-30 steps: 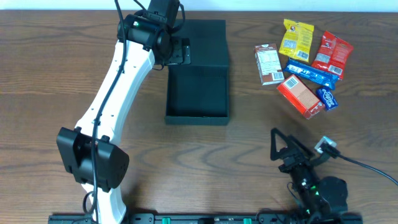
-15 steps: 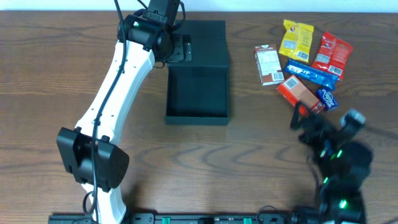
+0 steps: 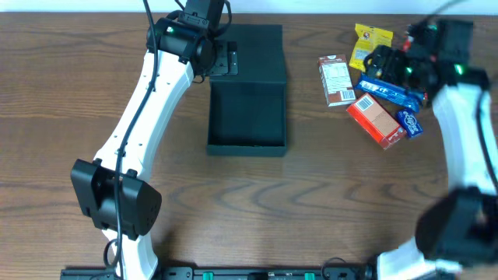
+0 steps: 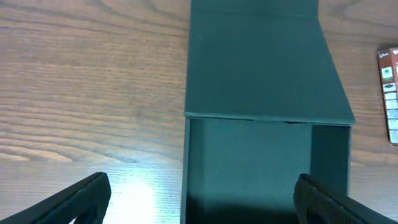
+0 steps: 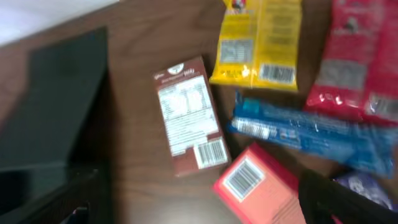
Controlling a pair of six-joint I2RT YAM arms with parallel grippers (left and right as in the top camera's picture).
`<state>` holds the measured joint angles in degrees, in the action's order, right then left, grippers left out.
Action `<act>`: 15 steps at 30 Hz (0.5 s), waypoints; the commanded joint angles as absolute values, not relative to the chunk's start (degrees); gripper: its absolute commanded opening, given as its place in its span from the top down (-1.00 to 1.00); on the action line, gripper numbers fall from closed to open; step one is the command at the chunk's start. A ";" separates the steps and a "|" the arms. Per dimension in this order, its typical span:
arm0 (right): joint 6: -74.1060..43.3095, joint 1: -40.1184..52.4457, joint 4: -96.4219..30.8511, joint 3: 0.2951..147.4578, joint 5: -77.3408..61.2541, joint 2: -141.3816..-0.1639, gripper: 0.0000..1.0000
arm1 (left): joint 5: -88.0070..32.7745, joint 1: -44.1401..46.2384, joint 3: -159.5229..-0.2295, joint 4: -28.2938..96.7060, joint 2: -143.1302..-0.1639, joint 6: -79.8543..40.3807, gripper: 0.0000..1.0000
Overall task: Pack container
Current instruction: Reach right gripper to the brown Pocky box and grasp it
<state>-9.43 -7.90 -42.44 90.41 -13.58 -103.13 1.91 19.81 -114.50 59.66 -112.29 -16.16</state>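
The right gripper [image 5: 199, 199] has left the lower right of the frame and swung to the upper right, so picking looks about to begin. At centre the container [image 3: 246, 117] lies open and empty, well apart to that gripper's left. The gripper hangs spread wide above the snack packets [image 5: 292, 130]. At top centre the left gripper [image 4: 202, 196], also spread, hovers over the container's lid.

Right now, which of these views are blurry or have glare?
Right wrist view: soft towards the sides, print on the brown carton unreadable. Left wrist view: sharp, with a bright glare patch on the table beside the container. Overhead: crisp except the smeared right arm.
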 commanded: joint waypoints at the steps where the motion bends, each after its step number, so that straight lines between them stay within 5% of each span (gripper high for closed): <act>1: -2.39 -4.95 -46.26 99.92 -8.99 -111.46 -0.98 | 3.62 19.73 -115.61 59.66 -111.83 -15.16 -0.90; 15: 1.41 3.33 -47.92 110.93 -0.43 -130.65 -0.98 | 3.60 17.82 -115.61 59.70 -111.85 -15.18 -0.90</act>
